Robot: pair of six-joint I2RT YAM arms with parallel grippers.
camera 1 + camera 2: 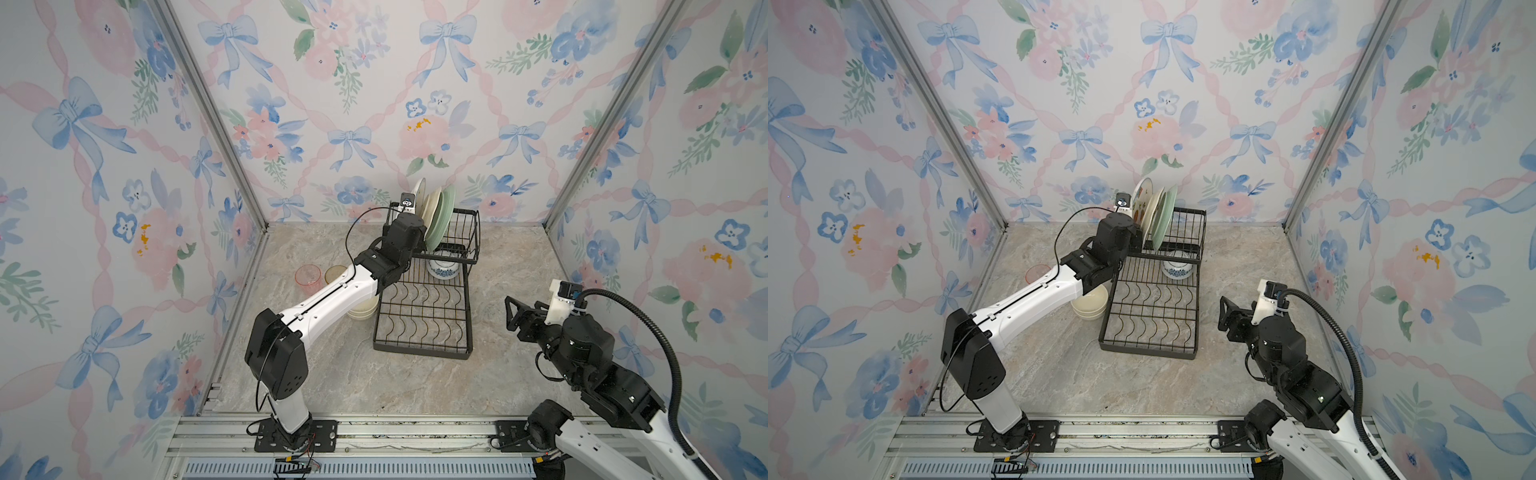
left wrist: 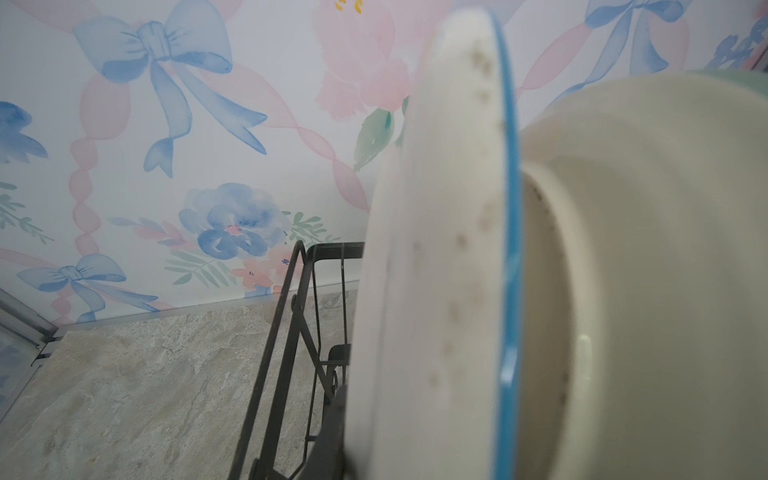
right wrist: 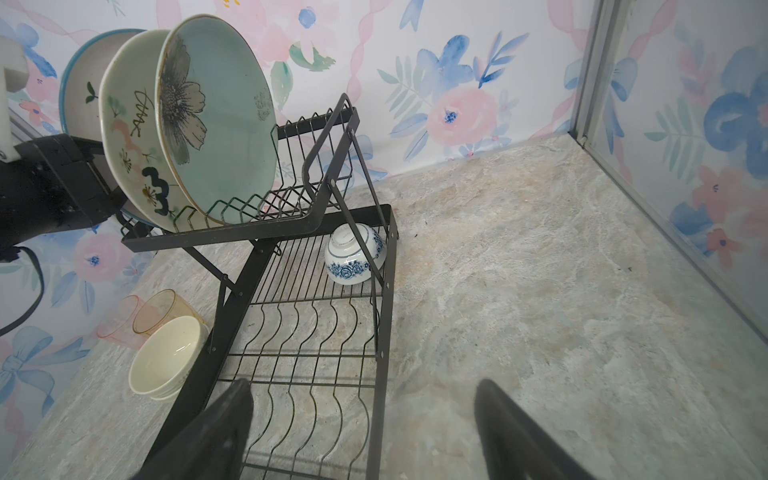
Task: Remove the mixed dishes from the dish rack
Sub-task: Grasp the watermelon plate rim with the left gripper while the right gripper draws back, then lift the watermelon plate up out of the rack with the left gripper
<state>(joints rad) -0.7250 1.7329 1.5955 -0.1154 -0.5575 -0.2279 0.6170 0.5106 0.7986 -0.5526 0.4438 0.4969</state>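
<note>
**Left gripper on the leftmost plate**

The left gripper (image 3: 108, 199) pinches the rim of the white watermelon-print plate (image 2: 449, 249). That plate stands leftmost of three on edge in the raised far tier of the dish rack (image 1: 422, 352), beside the cream plate (image 3: 124, 137) and the pale green plate (image 3: 224, 124). The right gripper (image 3: 365, 436) hangs wide open and empty, near right of the rack. A blue-and-white patterned bowl (image 3: 353, 257) sits upside down on the lower tray. Cream bowls (image 3: 166, 357) and tumblers (image 1: 308, 277) stand on the table to the left.
</note>
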